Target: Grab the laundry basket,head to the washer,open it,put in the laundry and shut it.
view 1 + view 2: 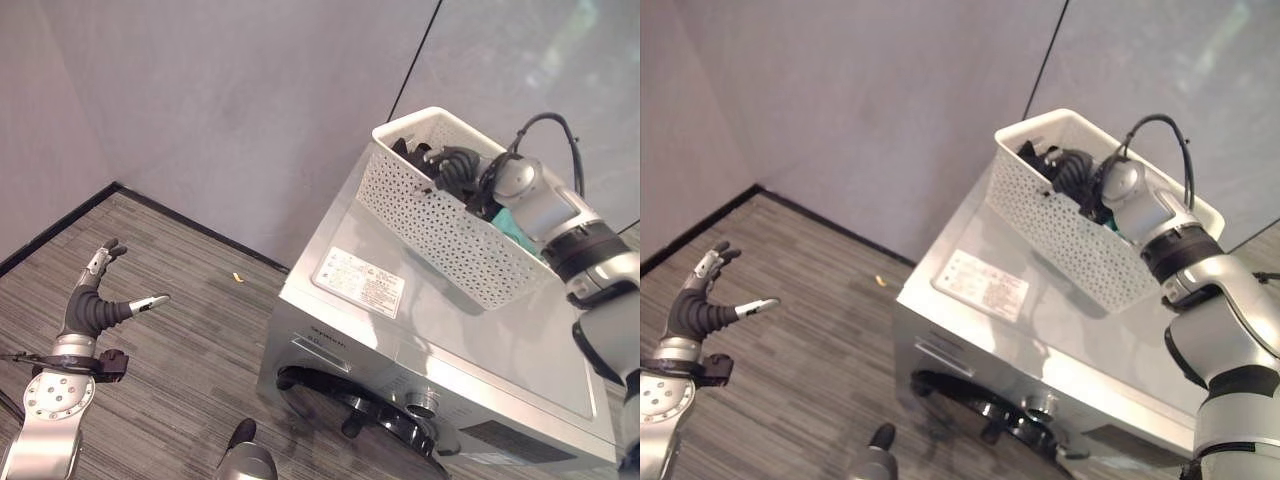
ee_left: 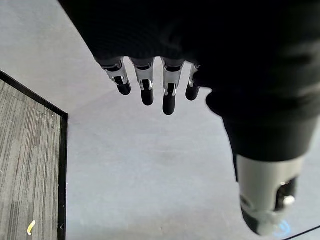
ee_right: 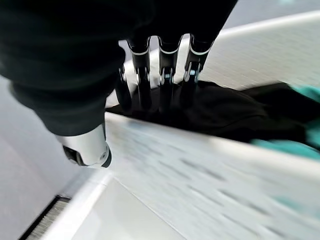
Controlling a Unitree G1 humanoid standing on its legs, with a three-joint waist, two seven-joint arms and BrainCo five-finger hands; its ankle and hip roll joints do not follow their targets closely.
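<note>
A white perforated laundry basket (image 1: 440, 225) stands on top of the silver washer (image 1: 450, 330), at its back. Black laundry (image 3: 235, 117) and a teal cloth (image 1: 516, 226) lie inside it. My right hand (image 1: 455, 170) reaches over the basket's rim into the black laundry, and the cloth and rim hide how it grips. The washer's round dark door (image 1: 345, 398) hangs open at the front. My left hand (image 1: 95, 305) is held up open, well left of the washer above the floor, holding nothing.
Grey walls meet in a corner behind the washer, with a black skirting along the striped grey floor (image 1: 190, 340). A small yellow scrap (image 1: 237, 277) lies on the floor near the wall. A white label (image 1: 360, 282) is stuck on the washer's top.
</note>
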